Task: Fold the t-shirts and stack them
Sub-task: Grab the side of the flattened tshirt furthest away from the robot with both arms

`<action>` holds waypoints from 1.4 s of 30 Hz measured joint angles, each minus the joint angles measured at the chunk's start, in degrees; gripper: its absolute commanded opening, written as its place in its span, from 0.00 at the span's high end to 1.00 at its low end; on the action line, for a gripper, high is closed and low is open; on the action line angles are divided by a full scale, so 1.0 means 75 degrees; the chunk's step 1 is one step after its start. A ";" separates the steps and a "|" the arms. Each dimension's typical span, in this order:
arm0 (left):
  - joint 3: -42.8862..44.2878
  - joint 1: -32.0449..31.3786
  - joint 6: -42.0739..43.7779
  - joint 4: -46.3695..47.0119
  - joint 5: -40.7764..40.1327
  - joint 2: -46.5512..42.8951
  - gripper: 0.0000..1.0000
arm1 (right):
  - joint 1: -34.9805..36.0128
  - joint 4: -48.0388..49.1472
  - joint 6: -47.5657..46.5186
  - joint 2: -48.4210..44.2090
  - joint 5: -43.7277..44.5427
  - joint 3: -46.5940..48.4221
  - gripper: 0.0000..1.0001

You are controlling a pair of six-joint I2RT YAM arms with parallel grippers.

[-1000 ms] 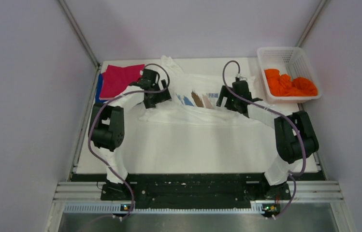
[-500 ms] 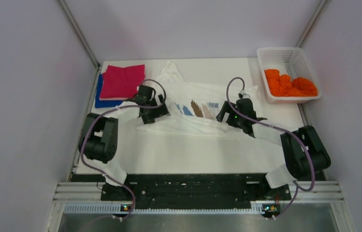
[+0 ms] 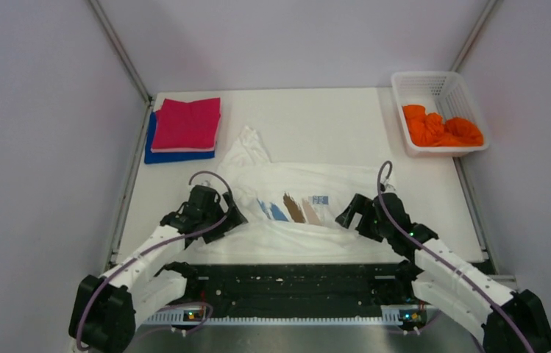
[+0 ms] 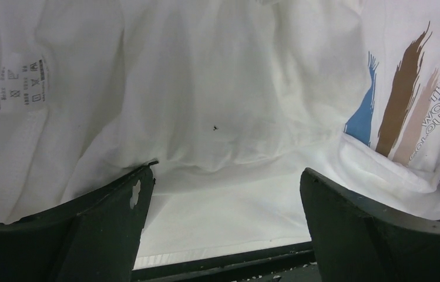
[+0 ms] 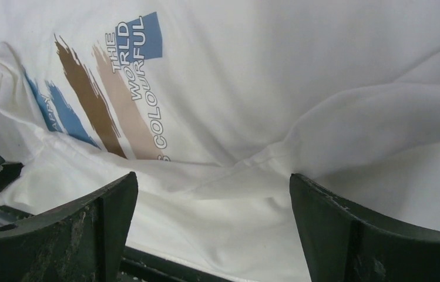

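The white t-shirt lies spread and wrinkled near the table's front edge, its blue-and-brown print facing up. My left gripper is low over the shirt's near-left part, jaws wide open. My right gripper is open over the near-right part. In the left wrist view the gripper straddles the white hem with nothing pinched, the care label at upper left. In the right wrist view the gripper is open above a fold below the print. A folded magenta shirt lies on a blue one.
A white lattice basket at the back right holds a crumpled orange shirt. The black base rail runs right along the shirt's near hem. Grey walls stand on both sides of the table.
Both arms have drawn back from mid-table to the near edge, and the white t-shirt now lies closer to the front. The magenta and blue pile is uncovered. Both grippers stay open.
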 measured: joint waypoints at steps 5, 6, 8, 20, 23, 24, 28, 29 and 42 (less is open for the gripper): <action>-0.0087 -0.0017 -0.0187 -0.0650 -0.0478 -0.0723 0.01 | 0.0023 -0.0804 0.0271 -0.1244 -0.0003 -0.0125 0.01; 0.0006 -0.0017 -0.0189 -0.0807 -0.0606 -0.0720 0.01 | 0.0029 -0.0953 0.0268 -0.1393 0.0038 -0.0093 0.01; 0.0335 -0.0017 -0.0181 -0.1087 -0.0845 -0.0644 0.01 | 0.0044 -0.1207 0.0251 -0.1492 0.0154 0.0044 0.01; 0.3264 -0.0015 0.0443 -0.1533 -0.2468 0.1169 0.01 | 0.0055 -0.1227 -0.0495 -0.0965 0.1361 0.1437 0.01; 0.4249 -0.0009 0.0667 -0.1798 -0.2970 0.2078 0.01 | 0.0052 -0.1037 -0.0755 -0.0376 0.1722 0.1740 0.01; 0.4625 0.0006 0.0758 -0.1842 -0.3112 0.2442 0.01 | 0.0035 -0.1003 -0.0845 -0.0105 0.1848 0.1900 0.01; 0.6411 0.0134 0.1084 -0.1993 -0.3634 0.4220 0.08 | -0.0326 -0.0589 -0.1236 0.1151 0.1947 0.2704 0.01; 0.6749 0.0181 0.1151 -0.1985 -0.3684 0.4613 0.12 | -0.0513 -0.0437 -0.1306 0.1504 0.1915 0.2943 0.01; 1.1651 0.0583 0.1903 -0.2675 -0.3401 0.9760 0.24 | -0.1944 0.0254 -0.2667 0.6047 0.2579 0.6062 0.05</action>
